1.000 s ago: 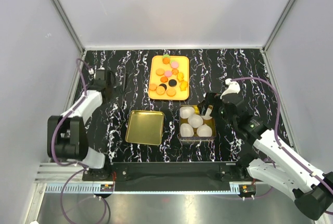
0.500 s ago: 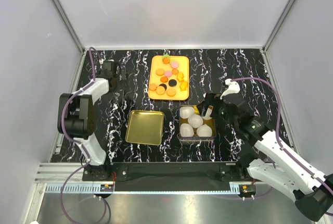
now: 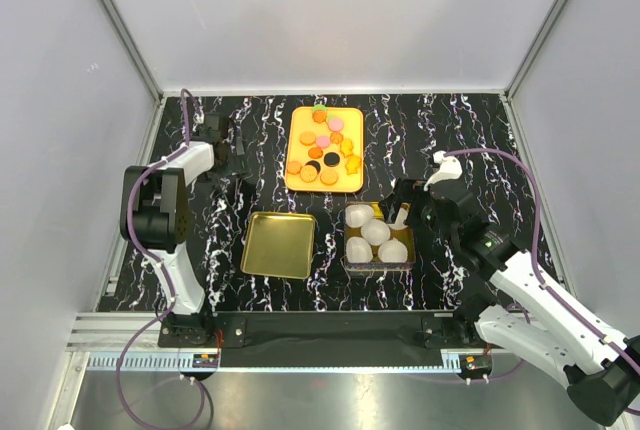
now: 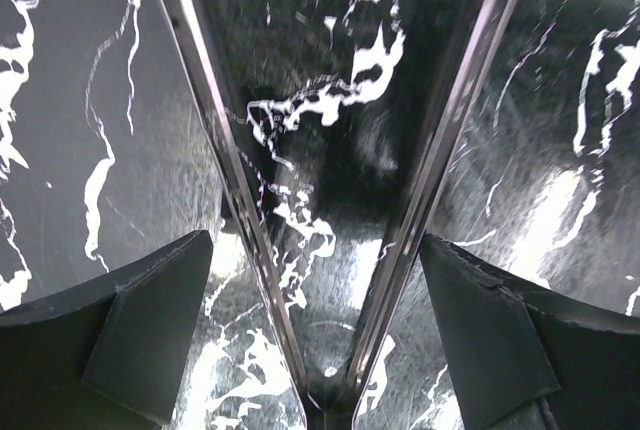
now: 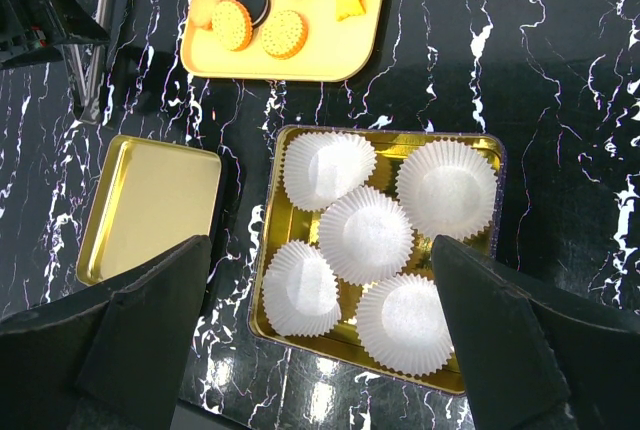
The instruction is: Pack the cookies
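The cookies, small orange, pink, black and yellow discs, lie on a yellow tray at the back middle; some also show in the right wrist view. A gold tin holds several white paper cups. My right gripper is open and empty, hovering above this tin. My left gripper is open and low over the table at the far left, with metal tongs lying between its fingers, not gripped. It also shows in the top view.
A gold lid lies open side up left of the tin, also in the right wrist view. The tongs lie left of the yellow tray. White walls enclose the black marbled table.
My left arm has moved down and slightly toward the back and now has its gripper over the tongs. The right arm has barely moved.
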Robot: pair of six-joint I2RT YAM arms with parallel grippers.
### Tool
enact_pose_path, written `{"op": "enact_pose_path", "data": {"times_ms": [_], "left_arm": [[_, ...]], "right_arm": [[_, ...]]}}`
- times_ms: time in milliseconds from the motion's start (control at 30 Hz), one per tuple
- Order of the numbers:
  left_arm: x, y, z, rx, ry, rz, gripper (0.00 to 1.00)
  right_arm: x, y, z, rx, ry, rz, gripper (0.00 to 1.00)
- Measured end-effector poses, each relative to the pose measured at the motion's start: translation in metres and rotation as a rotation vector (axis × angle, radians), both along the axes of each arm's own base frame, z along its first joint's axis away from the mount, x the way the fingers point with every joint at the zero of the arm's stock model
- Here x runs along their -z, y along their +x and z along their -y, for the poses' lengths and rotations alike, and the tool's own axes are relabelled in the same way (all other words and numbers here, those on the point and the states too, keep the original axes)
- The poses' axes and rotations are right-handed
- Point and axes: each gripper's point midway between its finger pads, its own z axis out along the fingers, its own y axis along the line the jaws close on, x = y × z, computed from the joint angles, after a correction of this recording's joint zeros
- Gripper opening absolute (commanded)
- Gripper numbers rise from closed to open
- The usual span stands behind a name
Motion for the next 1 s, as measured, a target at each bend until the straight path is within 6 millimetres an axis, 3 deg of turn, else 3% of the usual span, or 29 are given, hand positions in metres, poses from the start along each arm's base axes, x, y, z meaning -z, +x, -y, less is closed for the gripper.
{"op": "enact_pose_path", "data": {"times_ms": [300,600,700,1000], "left_arm": [[0.009,-0.010,0.005,0.000,-0.028,-0.051,0.86],[0.015,-0.011,0.009,0.001,-0.050,-0.074,0.73],[0.015,-0.010,0.009,0.002,-0.052,-0.077,0.62],[0.005,-0.013,0.009,0.003,-0.054,-0.075,0.52]], "right_arm": [[0.003,-0.001,0.000,-0.001,-0.002,-0.005,1.00],[0.007,-0.002,0.001,-0.002,-0.008,-0.014,1.00],[0.007,-0.002,0.001,-0.002,-0.009,-0.016,1.00],[0.009,-0.001,0.000,-0.002,-0.012,-0.020,1.00]]}}
